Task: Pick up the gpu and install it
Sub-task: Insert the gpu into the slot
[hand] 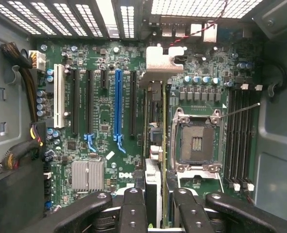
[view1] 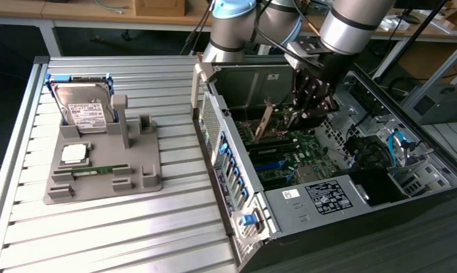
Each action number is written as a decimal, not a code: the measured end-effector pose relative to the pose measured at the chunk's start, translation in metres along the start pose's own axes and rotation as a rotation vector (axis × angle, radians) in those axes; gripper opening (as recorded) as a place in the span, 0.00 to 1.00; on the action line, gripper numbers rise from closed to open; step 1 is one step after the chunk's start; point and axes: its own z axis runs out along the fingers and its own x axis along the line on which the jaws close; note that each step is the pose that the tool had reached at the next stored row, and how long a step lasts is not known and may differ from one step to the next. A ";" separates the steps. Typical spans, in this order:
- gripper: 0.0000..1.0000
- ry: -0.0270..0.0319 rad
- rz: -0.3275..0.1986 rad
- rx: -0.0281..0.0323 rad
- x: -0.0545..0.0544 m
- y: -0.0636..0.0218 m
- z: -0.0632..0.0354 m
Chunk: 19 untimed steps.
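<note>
A large open silver computer case (view1: 213, 122) is lying on its side on a slatted metal table (view1: 137, 227). Beside the case, at the exterior view's left, a grey plastic parts tray (view1: 141, 173) is carrying a silver hard drive (view1: 84, 108). Inside the case, the black gripper (hand: 158, 206) is clamping its fingers (hand: 134, 211) on the gpu (hand: 153, 121), a thin dark card with a silver bracket, and is holding it edge-on over the green motherboard (hand: 104, 121), between the expansion slots and the processor socket (hand: 196, 143).

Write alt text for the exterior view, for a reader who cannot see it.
The robot's gripper holds the gpu on edge over the motherboard inside an open computer case. On the exterior view's left, a grey holder carries a hard drive.
</note>
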 end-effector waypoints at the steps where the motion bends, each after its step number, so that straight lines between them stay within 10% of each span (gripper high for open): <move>1: 0.27 0.0000 0.000 0.0000 0.000 0.0001 0.0001; 19: 0.27 0.0002 0.000 0.0000 0.006 0.0029 0.0041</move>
